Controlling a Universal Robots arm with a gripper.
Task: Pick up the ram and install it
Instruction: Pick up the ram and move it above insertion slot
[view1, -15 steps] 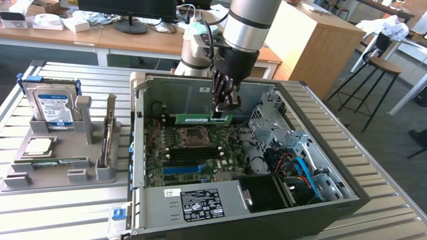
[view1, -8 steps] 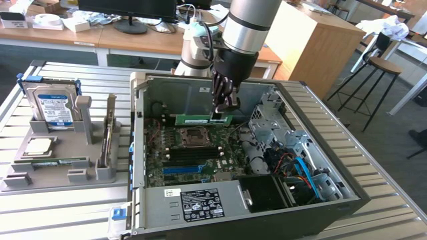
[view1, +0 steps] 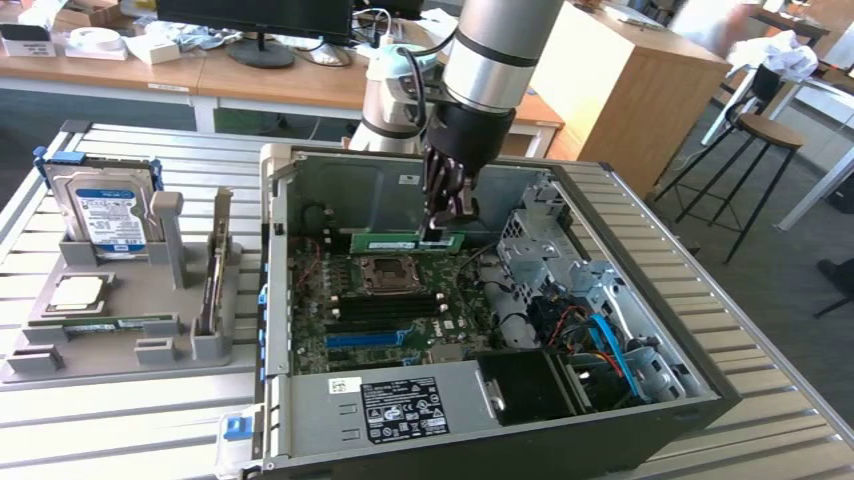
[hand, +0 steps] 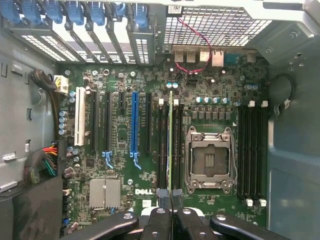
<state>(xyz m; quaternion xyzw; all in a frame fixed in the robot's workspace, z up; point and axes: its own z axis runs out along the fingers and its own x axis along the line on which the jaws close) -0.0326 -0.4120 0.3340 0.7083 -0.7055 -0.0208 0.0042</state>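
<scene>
The ram (view1: 394, 241) is a long green stick, held level on edge inside the open computer case (view1: 274, 300). My gripper (view1: 447, 226) reaches down into the case and is shut on the ram's upper edge near one end. The ram hangs above the motherboard, over the black memory slots between the processor socket (view1: 387, 268) and the blue slot. In the wrist view the ram (hand: 171, 140) appears edge-on as a thin green line between my gripper's (hand: 170, 199) black fingers. It lines up with the black memory slots (hand: 162, 145) beside the socket (hand: 209, 159).
A grey fixture tray (view1: 40, 365) on the exterior view's left holds a blue-labelled hard drive (view1: 110, 215) and a silver processor chip (view1: 78, 293). The case walls, a drive cage (view1: 534, 235) and blue cables (view1: 607, 340) crowd the motherboard. Stools stand at the far right.
</scene>
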